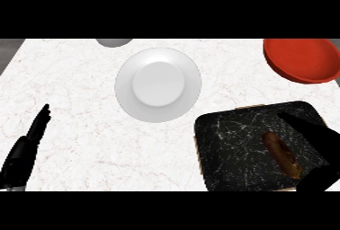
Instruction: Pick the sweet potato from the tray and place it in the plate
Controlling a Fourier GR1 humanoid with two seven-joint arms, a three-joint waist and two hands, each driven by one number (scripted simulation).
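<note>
A long brown sweet potato (284, 153) lies on the black marbled tray (232, 148) at the lower right of the counter. My right hand (319, 148) is over the tray's right side, fingers stretched out above and to the right of the sweet potato, thumb low at the tray's near corner; it is open and does not hold anything. The white plate (158, 84) sits in the middle of the counter, up and left of the tray, with nothing on it. My left hand (30, 139) rests open at the lower left, fingers pointing up.
A red bowl (302, 58) stands at the far right, beyond the tray. A grey rounded object (113, 42) shows at the far edge, above the plate. White marble counter (79, 90) lies between the left hand and the plate.
</note>
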